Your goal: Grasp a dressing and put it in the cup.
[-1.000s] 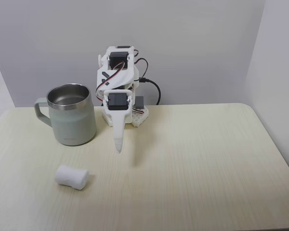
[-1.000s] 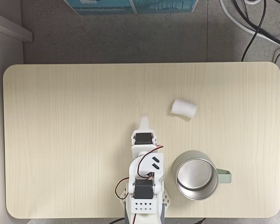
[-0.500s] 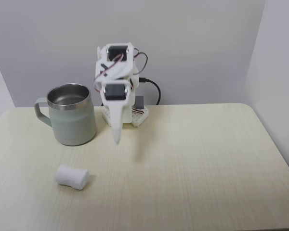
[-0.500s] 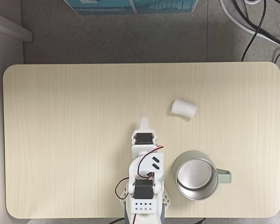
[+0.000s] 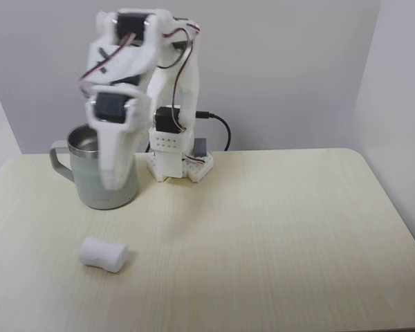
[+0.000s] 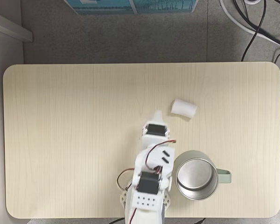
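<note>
Your white plastic gripper [image 5: 112,181], fingers together and empty, overlaps the pale grey-green steel-rimmed mug [image 5: 100,181] from the front, while from above it [image 6: 157,115] points near the small white gauze roll [image 6: 184,108] lying on the table.

Seen from above, the desk [image 6: 60,140] lies bare across its whole 9 o'clock half and along the 12 o'clock edge. The obstacles cluster toward 5 o'clock: the cup [image 6: 196,175] stands just beside the arm's base, handle pointing to 3 o'clock. The dressing [image 6: 184,108] lies alone at 2 to 3 o'clock from the gripper [image 6: 157,115], open wood between them, and well apart from the cup.
</note>
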You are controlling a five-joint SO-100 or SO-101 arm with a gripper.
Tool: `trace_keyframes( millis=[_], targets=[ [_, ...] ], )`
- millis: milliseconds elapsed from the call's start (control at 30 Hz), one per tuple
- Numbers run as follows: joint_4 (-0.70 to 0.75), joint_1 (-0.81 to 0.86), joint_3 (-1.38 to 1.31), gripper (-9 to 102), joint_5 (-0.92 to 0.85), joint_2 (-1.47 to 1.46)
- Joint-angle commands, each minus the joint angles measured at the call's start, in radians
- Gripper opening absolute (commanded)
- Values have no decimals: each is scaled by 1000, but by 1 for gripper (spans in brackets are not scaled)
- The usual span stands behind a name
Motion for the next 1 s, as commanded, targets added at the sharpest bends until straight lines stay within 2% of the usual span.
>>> trace_keyframes(
  millis=[0,167,400,800,867,967],
  targets=[
    [95,64,187,17,0,196],
    [120,95,206,25,-71,403],
    [71,126,210,27,-133,721],
    [55,143,273,27,-138,900],
    [55,144,275,23,-138,896],
    [55,138,281,4,-141,899]
  ],
)
